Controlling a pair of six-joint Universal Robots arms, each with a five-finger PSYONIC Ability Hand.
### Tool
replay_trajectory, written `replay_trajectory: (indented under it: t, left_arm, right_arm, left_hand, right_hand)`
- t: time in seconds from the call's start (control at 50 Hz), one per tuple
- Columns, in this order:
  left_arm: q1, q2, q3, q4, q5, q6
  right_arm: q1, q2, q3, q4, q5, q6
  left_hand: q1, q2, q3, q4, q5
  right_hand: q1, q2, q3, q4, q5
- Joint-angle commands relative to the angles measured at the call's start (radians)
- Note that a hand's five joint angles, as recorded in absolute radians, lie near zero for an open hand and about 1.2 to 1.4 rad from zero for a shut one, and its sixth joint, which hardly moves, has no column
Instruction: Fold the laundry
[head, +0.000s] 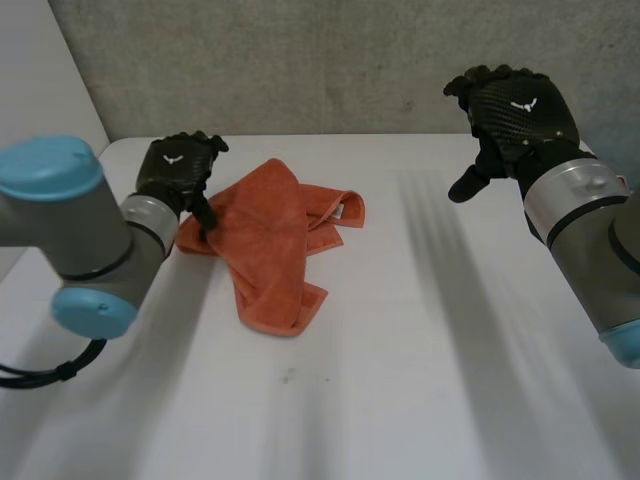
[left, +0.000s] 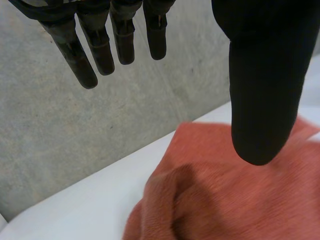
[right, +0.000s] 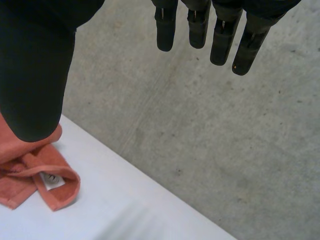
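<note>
The crumpled orange terry cloth (head: 272, 240), left of centre on the white tabletop (head: 420, 370), looks limp and is best pinched by its corners; left hand (head: 178, 168) and right hand (head: 515, 112) are splayed, empty.

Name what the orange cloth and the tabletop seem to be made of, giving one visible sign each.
Orange cloth: probably terry or microfibre, matt; fuzzy nap, soft rumpled folds. Tabletop: smooth white laminate or painted board, perhaps; faint sheen, no grain.
</note>
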Motion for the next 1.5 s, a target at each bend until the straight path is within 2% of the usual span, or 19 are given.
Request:
replay_trajectory:
  t: [0.02, 0.22, 0.26, 0.34, 0.5, 0.7, 0.74, 0.88, 0.92, 0.94, 0.96, 0.98, 1.0, 1.02, 1.06, 1.14, 1.18, 1.28, 1.5]
  left_arm:
    - [0.006, -0.215, 0.115, 0.137, 0.013, 0.136]
    - [0.006, -0.355, 0.175, 0.143, 0.046, 0.195]
    - [0.004, -0.355, 0.168, 0.146, 0.046, 0.197]
    - [0.003, -0.332, 0.143, 0.148, 0.043, 0.197]
    - [-0.044, -0.105, -0.018, 0.143, 0.038, 0.178]
    - [-0.271, 0.241, -0.339, 0.126, 0.035, 0.12]
    - [-0.361, 0.33, -0.426, 0.094, 0.033, 0.077]
    - [-0.52, 0.381, -0.497, -0.008, 0.01, -0.067]
    - [-0.541, 0.38, -0.497, -0.033, -0.003, -0.11]
    - [-0.55, 0.376, -0.493, -0.053, -0.019, -0.148]
    - [-0.548, 0.375, -0.486, -0.064, -0.034, -0.173]
    - [-0.548, 0.375, -0.486, -0.064, -0.034, -0.173]
    - [-0.544, 0.373, -0.477, -0.068, -0.046, -0.187]
    - [-0.544, 0.373, -0.477, -0.068, -0.046, -0.187]
    - [-0.502, 0.373, -0.442, -0.07, -0.062, -0.19]
    - [-0.41, 0.375, -0.392, -0.07, -0.059, -0.19]
    - [-0.309, 0.38, -0.342, -0.064, -0.049, -0.19]
    - [-0.215, 0.355, -0.254, -0.071, -0.016, -0.19]
    - [-0.189, 0.121, -0.156, -0.202, 0.177, -0.19]
  right_arm:
    - [0.001, 0.034, 0.004, 0.001, 0.0, -0.001]
    - [-0.001, 0.047, 0.002, 0.0, 0.002, -0.015]
    - [-0.003, 0.049, 0.002, 0.0, 0.002, -0.024]
    - [-0.003, 0.052, 0.001, -0.002, 0.002, -0.026]
    - [-0.004, 0.052, -0.006, 0.0, 0.002, -0.026]
    - [-0.018, 0.038, -0.032, 0.003, 0.0, -0.024]
    - [-0.029, 0.037, -0.035, 0.006, 0.0, -0.024]
    - [-0.056, 0.026, -0.05, 0.035, 0.0, -0.026]
    - [-0.059, 0.026, -0.053, 0.043, 0.0, -0.024]
    - [-0.059, 0.028, -0.058, 0.05, 0.0, -0.024]
    - [-0.061, 0.028, -0.058, 0.058, 0.0, -0.024]
    - [-0.061, 0.028, -0.058, 0.058, 0.0, -0.024]
    - [-0.065, 0.028, -0.059, 0.066, 0.0, -0.024]
    - [-0.072, 0.028, -0.059, 0.08, 0.0, -0.024]
    - [-0.076, 0.028, -0.061, 0.099, 0.0, -0.026]
    - [-0.088, 0.028, -0.067, 0.164, 0.0, -0.024]
    - [-0.101, 0.029, -0.065, 0.237, 0.0, -0.015]
    - [-0.099, 0.032, -0.026, 0.328, -0.023, 0.003]
    - [-0.102, 0.032, 0.166, 0.342, -0.144, 0.233]
  left_hand:
    - [0.066, 0.062, 0.063, 0.064, 0.062]
    - [0.406, 0.403, 0.403, 0.404, 0.402]
    - [0.789, 0.786, 0.786, 0.787, 0.785]
    - [1.08, 1.077, 1.078, 1.078, 1.077]
    - [1.081, 1.078, 1.078, 1.079, 1.077]
    - [1.081, 1.078, 1.078, 1.079, 1.077]
    - [1.081, 1.078, 1.078, 1.079, 1.077]
    - [1.081, 1.078, 1.078, 1.079, 1.077]
    - [1.011, 1.008, 1.008, 1.009, 1.007]
    - [0.796, 0.793, 0.793, 0.794, 0.792]
    - [0.579, 0.576, 0.576, 0.577, 0.575]
    - [0.577, 0.573, 0.574, 0.575, 0.573]
    - [0.303, 0.3, 0.301, 0.301, 0.299]
    - [0.301, 0.297, 0.298, 0.299, 0.297]
    - [-0.01, -0.013, -0.012, -0.012, -0.014]
    - [-0.066, -0.07, -0.069, -0.068, -0.07]
    - [-0.063, -0.067, -0.066, -0.066, -0.067]
    - [-0.049, -0.052, -0.052, -0.051, -0.053]
    - [0.004, 0.001, 0.001, 0.002, 0.0]
  right_hand:
    - [-0.038, -0.044, -0.038, -0.059, -0.066]
    - [-0.038, -0.044, -0.038, -0.059, -0.066]
    - [-0.038, -0.044, -0.038, -0.059, -0.066]
    - [-0.038, -0.044, -0.038, -0.059, -0.066]
    - [-0.038, -0.044, -0.038, -0.059, -0.066]
    - [-0.038, -0.044, -0.038, -0.059, -0.066]
    - [-0.038, -0.044, -0.038, -0.059, -0.066]
    - [-0.038, -0.044, -0.038, -0.059, -0.066]
    - [-0.038, -0.044, -0.038, -0.059, -0.066]
    - [-0.038, -0.044, -0.038, -0.059, -0.066]
    - [-0.038, -0.044, -0.038, -0.059, -0.066]
    - [-0.038, -0.044, -0.038, -0.059, -0.066]
    - [-0.038, -0.044, -0.038, -0.059, -0.066]
    - [-0.038, -0.044, -0.038, -0.059, -0.066]
    - [-0.038, -0.044, -0.038, -0.059, -0.066]
    - [-0.038, -0.044, -0.038, -0.059, -0.066]
    - [-0.038, -0.044, -0.038, -0.059, -0.066]
    - [-0.038, -0.044, -0.038, -0.059, -0.066]
    - [-0.038, -0.044, -0.038, -0.059, -0.066]
